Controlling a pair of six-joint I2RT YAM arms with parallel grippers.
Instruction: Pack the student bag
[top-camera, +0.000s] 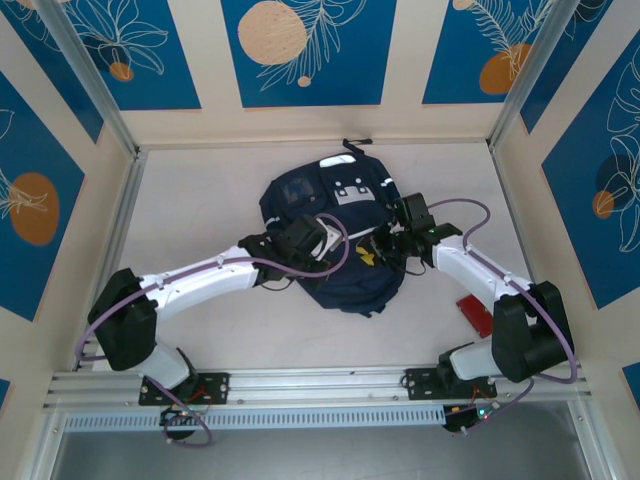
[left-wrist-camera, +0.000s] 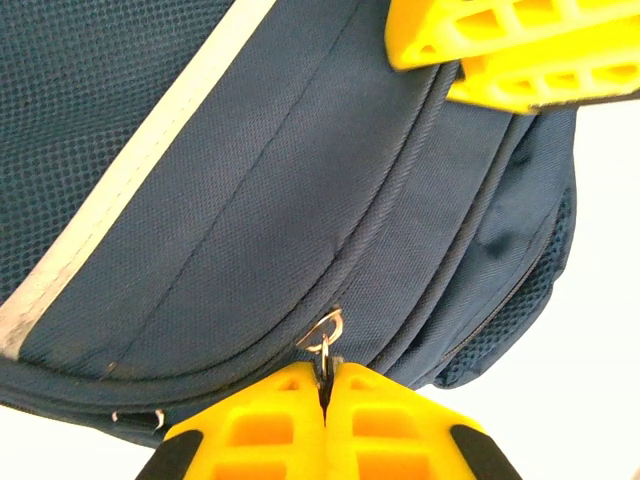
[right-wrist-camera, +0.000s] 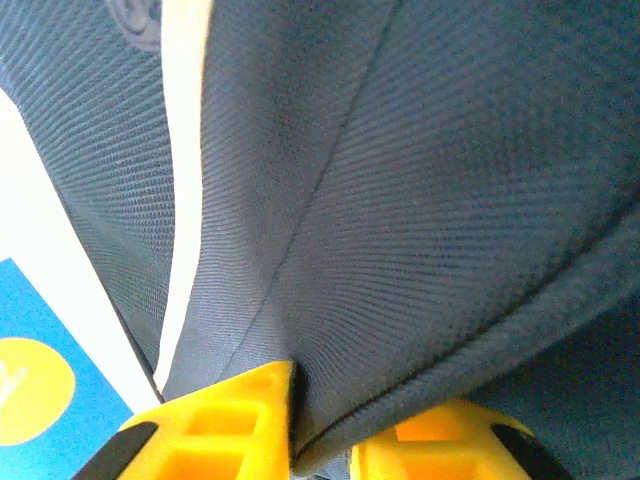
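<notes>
Navy fabric student bag (top-camera: 335, 240) on tabletop (top-camera: 200, 200). Left gripper (left-wrist-camera: 325, 378) pinches its metal zipper pull (left-wrist-camera: 324, 332); right gripper (right-wrist-camera: 322, 440) pinches bag fabric.

My student bag (top-camera: 335, 240) lies flat at the middle of the worktop (top-camera: 200, 200), front face up, with its black top loop (top-camera: 352, 147) toward the far wall. It is dark navy fabric with a pale stripe (left-wrist-camera: 130, 170). My left fingers (left-wrist-camera: 270, 425) pinch its zipper pull (left-wrist-camera: 324, 330); my right fingers (right-wrist-camera: 225, 420) clamp a fold.
</notes>
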